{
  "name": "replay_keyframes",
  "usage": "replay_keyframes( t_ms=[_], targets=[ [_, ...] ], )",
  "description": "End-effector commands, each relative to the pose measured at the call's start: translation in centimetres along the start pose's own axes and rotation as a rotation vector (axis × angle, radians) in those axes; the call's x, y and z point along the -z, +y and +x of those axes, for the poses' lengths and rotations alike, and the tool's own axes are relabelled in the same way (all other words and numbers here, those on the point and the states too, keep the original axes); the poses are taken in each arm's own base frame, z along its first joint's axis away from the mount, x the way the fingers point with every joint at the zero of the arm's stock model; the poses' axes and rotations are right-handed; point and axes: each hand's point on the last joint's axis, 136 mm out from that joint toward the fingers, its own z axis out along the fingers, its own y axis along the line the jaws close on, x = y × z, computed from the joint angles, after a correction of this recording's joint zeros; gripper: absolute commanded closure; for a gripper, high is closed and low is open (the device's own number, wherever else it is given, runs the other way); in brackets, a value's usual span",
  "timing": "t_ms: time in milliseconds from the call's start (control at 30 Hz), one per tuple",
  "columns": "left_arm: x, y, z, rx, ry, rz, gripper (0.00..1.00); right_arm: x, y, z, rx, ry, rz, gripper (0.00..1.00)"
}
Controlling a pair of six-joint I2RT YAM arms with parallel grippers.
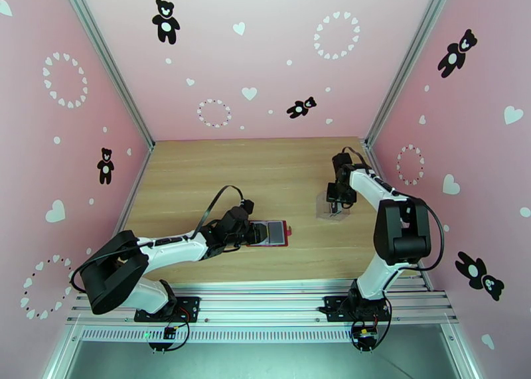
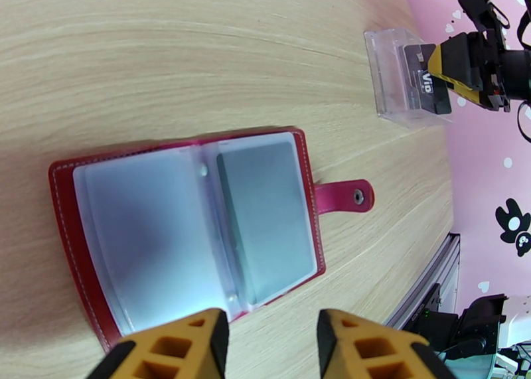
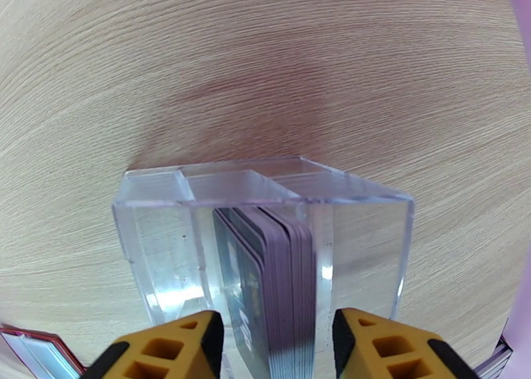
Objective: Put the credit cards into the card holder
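Right wrist view: the right claw [image 3: 275, 330] stands spread, one finger on either side of the stack of credit cards [image 3: 269, 267], with a gap showing on one side. The cards stand on edge in one compartment of a clear case [image 3: 159, 241] on the wooden surface [image 3: 265, 75]. The left claw [image 2: 272, 334] is spread too, nothing between its fingers, over an edge of the card holder [image 2: 133, 241]. The holder lies open and flat, a grey card [image 2: 265, 214] in one pocket, well apart from the case.

light: bright, even | shadows: soft | glare: on card holder [image 2: 186, 234] sleeves | wrist views: fisheye-warped edges, blurred foreground
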Motion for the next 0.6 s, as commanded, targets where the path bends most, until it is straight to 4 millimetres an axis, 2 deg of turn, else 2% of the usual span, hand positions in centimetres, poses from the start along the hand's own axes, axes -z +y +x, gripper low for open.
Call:
replay_keyframes(
  t_ms=[0, 300, 567],
  targets=[
    [-0.4, 0.3, 0.5, -0.010, 0.009, -0.005, 0.59, -0.1, -0.8, 0.3, 0.003, 0.023, 0.042, 0.50],
    [-0.4, 0.2, 0.4, -0.009, 0.009, -0.005, 0.59, -0.7, -1.2, 1.0, 0.007, 0.055, 0.071, 0.51],
    [-0.4, 0.4, 0.5, -0.009, 0.009, -0.009, 0.59, 1.8, -2.8, 0.7, -0.024, -0.013, 0.123, 0.54]
  ],
)
